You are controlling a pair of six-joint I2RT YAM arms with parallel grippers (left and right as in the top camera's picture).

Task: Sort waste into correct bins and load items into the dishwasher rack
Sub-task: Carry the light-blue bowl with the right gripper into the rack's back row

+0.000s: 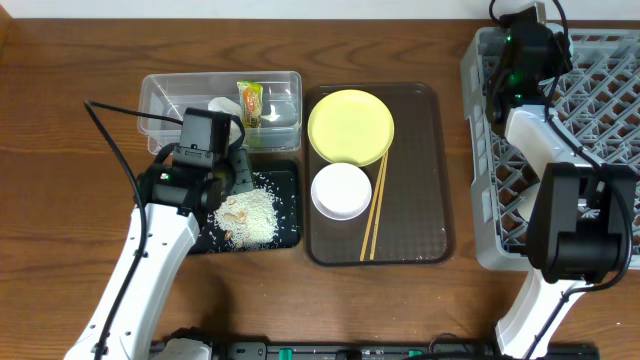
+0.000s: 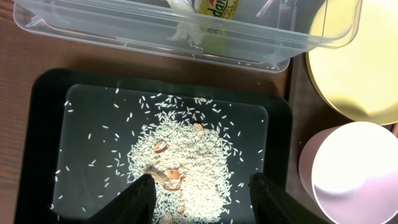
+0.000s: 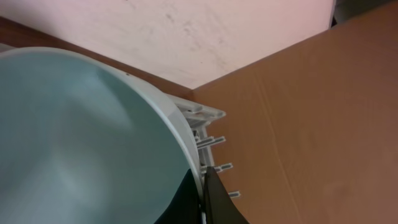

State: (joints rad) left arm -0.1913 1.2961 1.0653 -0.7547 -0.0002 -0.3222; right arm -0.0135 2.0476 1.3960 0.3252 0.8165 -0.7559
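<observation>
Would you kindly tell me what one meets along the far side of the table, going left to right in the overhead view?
Clear rectangular plastic tub → round yellow plate → large grey plastic dishwasher rack.

one plate (image 1: pixel 350 126), one blue bowl (image 3: pixel 81 143), one white bowl (image 1: pixel 341 190), two chopsticks (image 1: pixel 375 205)

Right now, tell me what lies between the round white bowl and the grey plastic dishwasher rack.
Overhead view: the pair of wooden chopsticks, then bare brown serving tray and a strip of wooden table.

Overhead looks straight down on your worktop (image 1: pixel 60 120); left wrist shares its black tray (image 2: pixel 46 137), closer; right wrist crowds the blue bowl (image 3: pixel 81 143).
</observation>
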